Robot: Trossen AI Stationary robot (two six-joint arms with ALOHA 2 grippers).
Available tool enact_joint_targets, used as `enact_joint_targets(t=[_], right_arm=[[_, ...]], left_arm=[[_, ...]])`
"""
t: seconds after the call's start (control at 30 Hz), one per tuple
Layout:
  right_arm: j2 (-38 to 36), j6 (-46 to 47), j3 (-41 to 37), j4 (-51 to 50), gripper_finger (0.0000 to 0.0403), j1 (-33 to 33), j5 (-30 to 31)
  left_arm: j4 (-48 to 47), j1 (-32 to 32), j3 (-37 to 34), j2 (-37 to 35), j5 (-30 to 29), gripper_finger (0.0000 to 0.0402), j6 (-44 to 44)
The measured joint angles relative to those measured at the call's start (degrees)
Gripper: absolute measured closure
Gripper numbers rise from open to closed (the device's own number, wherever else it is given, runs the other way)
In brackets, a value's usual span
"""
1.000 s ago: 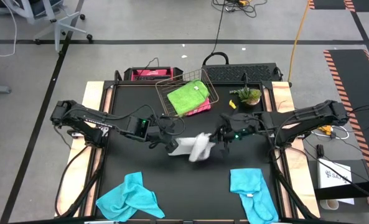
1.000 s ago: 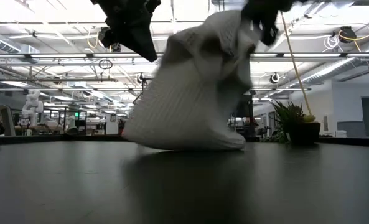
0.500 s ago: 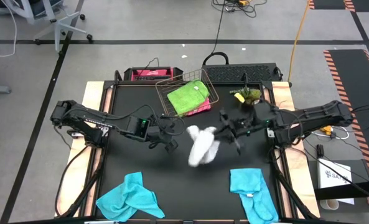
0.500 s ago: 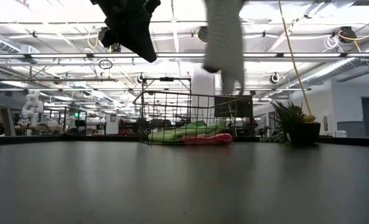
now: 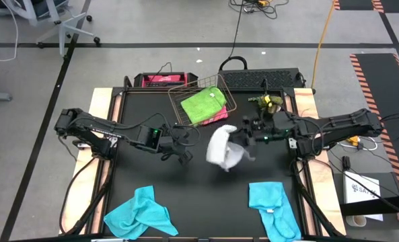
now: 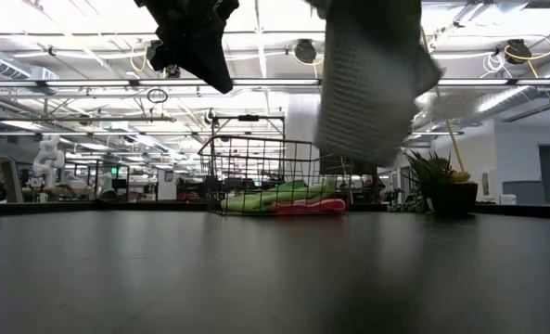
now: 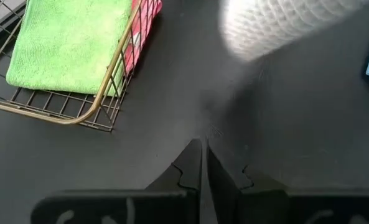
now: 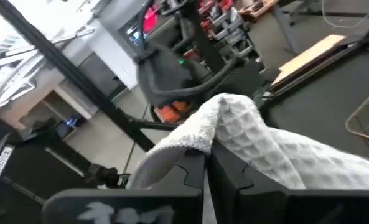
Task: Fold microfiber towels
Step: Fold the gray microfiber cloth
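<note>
A light grey microfiber towel (image 5: 223, 148) hangs in the air over the middle of the table, with my right gripper (image 5: 245, 137) shut on it at its right side. The low view shows the towel (image 6: 372, 88) clear of the table top. My left gripper (image 5: 186, 156) stands shut and holds nothing, left of the towel and above the mat; its closed fingers (image 7: 203, 163) point down at the bare mat. Two turquoise towels (image 5: 140, 214) (image 5: 272, 205) lie crumpled by the near edge. A lime green towel (image 5: 202, 105) lies on a pink one (image 5: 221, 115) in the wire basket. My right gripper pinches a bunched-up fold of the grey towel (image 8: 216, 127) between its two fingers. The fingers lie about level and come from the table's right. The cloth drapes over the fingertips and hangs slack below them, lifted clear of the table.
The copper wire basket (image 5: 179, 101) stands at the far middle, a small potted plant (image 5: 268, 102) to its right. Wooden boards (image 5: 99, 107) edge the black mat on both sides. Bare mat lies between the two turquoise towels.
My right gripper has risen and tipped up to about level. The grey towel, whose lower end rested on the mat a second ago, has been lifted clear and now swings below the gripper.
</note>
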Motion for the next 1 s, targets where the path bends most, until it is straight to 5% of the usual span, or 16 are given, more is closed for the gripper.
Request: enact_joint_targets(t=[0.17,0.4,0.6,1.0], right_arm=[[0.37,-4.84,-0.01,6.56,0.0403,0.18,-11.81],[0.1,-5.61,0.0,2.05,0.0403,-1.2,-4.14],[0.1,-6.42,0.0,-3.56,0.0403,-1.72,0.32],[1.89,-6.25,0.04,-13.01,0.0403,-6.47,17.56]], left_arm=[[0.07,0.0,0.0,0.0,0.0,0.0376,0.04],[7.78,-0.46,0.0,0.0,1.54,0.0376,2.28],[22.35,-1.86,0.0,0.0,0.09,0.0376,15.01],[26.87,-4.5,1.99,0.0,2.56,0.0376,28.49]])
